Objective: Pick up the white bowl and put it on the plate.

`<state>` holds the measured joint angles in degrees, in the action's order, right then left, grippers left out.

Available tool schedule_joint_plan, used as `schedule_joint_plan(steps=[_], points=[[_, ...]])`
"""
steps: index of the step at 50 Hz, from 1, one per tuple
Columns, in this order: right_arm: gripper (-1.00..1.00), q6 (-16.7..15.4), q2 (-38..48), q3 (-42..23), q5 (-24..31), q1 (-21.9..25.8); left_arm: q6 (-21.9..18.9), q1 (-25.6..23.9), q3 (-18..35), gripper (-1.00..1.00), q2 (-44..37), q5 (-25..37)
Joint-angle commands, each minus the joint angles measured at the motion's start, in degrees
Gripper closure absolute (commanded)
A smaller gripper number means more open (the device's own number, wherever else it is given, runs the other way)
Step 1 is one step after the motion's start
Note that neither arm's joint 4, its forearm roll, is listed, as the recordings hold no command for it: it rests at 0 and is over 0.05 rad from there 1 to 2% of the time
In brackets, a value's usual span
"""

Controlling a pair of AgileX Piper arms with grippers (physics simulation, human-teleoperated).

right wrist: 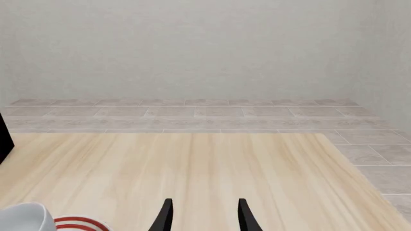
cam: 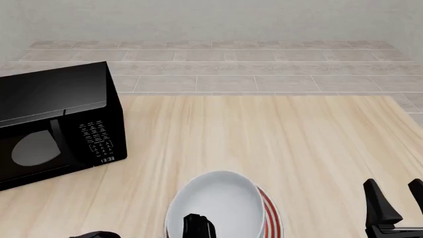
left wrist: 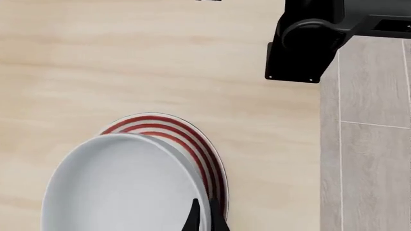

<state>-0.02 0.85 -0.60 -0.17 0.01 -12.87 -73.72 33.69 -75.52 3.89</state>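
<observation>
Closest to the lens, the left tool (left wrist: pixel 204 216) pinches the rim of the white bowl (left wrist: pixel 119 185), its two dark tips nearly together on either side of the wall. Bowl and plate (left wrist: pixel 205 154) overlap, the bowl sitting off-centre so the red rings show only along one side; whether it rests fully down I cannot tell. Release and withdrawal appear to be what is left. Well to the side, the right tool (cam: pixel 395 198) hangs parted and empty over the bench (cam: pixel 278 139). A black microwave (cam: pixel 53 126) stands far off, blocking nothing.
</observation>
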Motion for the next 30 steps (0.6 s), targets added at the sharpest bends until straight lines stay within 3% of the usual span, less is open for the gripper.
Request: schedule_joint_plan(steps=[1, 30], points=[[-1.0, 0.0, -0.16, 0.13, 0.0, -0.01, -0.02, -0.27, 0.1, 1.0, -0.53, -1.54], [-1.0, 0.0, -0.16, 0.13, 0.0, -0.01, 0.91, -0.74, -0.97, 1.0, -1.96, -3.81]])
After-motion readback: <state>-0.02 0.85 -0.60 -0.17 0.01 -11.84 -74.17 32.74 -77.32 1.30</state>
